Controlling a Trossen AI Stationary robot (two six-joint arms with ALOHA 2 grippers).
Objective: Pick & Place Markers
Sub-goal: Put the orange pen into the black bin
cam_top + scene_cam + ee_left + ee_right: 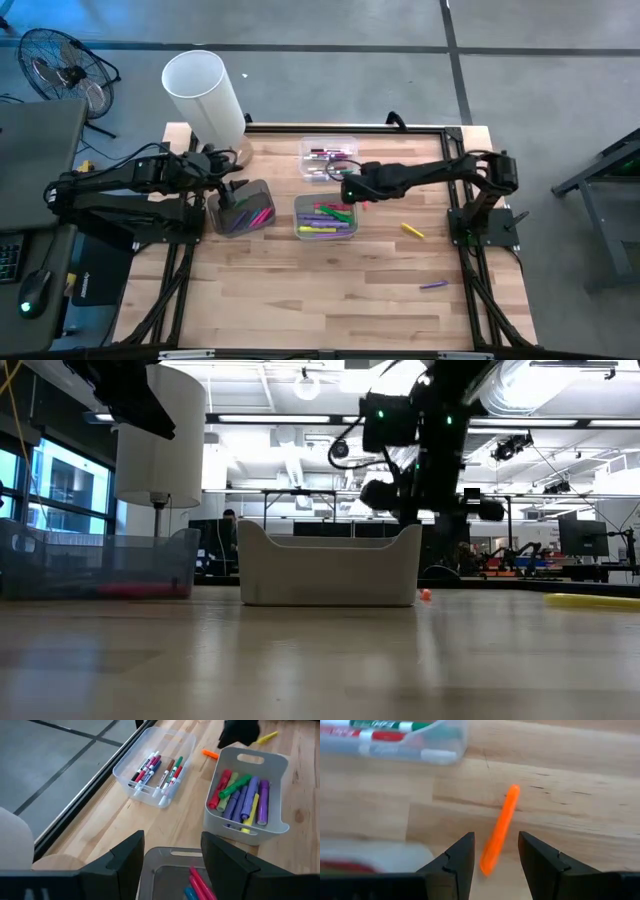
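An orange marker (499, 831) lies flat on the wooden table, between the clear tray (328, 158) and the white bin (325, 216). My right gripper (495, 851) is open above it, pointing down. One finger stands on either side of the marker's near end, with a gap on both sides. The white bin holds purple, green, yellow and red markers (241, 795). The clear tray holds white-bodied markers (156, 770). My left gripper (172, 855) hangs open over the grey bin (241, 208), which holds pink markers (200, 885). A yellow marker (412, 230) and a purple marker (432, 285) lie loose on the table.
A white cylinder (205, 92) stands at the table's far left corner, behind the left arm. The near half of the table (320, 310) is bare wood except for the loose purple marker. A fan (62, 68) stands on the floor beyond the table.
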